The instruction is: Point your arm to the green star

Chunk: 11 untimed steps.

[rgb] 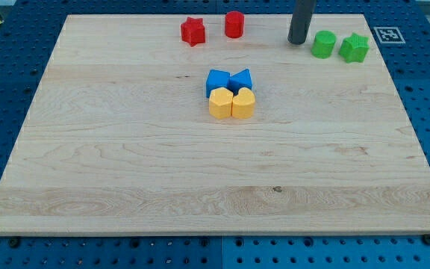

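Note:
The green star (354, 48) lies near the board's top right corner. A green cylinder (323, 44) sits just to its left, close beside it. My tip (298, 41) rests on the board at the view's top, just left of the green cylinder and apart from it. The cylinder lies between my tip and the green star.
A red star (192, 31) and a red cylinder (234, 25) sit at the top middle. Two blue blocks (228, 80) and two yellow blocks (231, 103) cluster near the centre. The wooden board (125, 172) lies on a blue pegboard table; a marker tag (388, 33) is at top right.

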Tool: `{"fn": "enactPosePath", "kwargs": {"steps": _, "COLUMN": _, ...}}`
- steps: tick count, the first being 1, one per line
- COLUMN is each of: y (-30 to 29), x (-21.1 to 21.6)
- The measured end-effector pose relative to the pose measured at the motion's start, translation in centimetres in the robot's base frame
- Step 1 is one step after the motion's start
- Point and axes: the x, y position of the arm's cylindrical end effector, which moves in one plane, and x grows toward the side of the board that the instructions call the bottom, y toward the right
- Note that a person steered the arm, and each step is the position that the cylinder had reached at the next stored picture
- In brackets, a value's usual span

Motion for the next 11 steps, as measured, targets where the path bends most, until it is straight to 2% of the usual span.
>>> {"fn": "enactPosePath", "kwargs": {"steps": 2, "y": 0.0, "x": 3.0}}
{"fn": "enactPosePath", "kwargs": {"steps": 3, "y": -0.1, "x": 2.9}}
{"fn": "enactPosePath", "kwargs": {"steps": 4, "y": -2.4, "x": 0.5}}
{"fn": "enactPosePath", "kwargs": {"steps": 5, "y": -2.3, "x": -2.8}}
{"fn": "enactPosePath", "kwargs": {"steps": 7, "y": 4.0, "x": -3.7}}
{"fn": "enactPosePath", "kwargs": {"steps": 8, "y": 5.3, "x": -3.7}}
{"fn": "enactPosePath", "kwargs": {"steps": 11, "y": 12.3, "x": -1.1}}
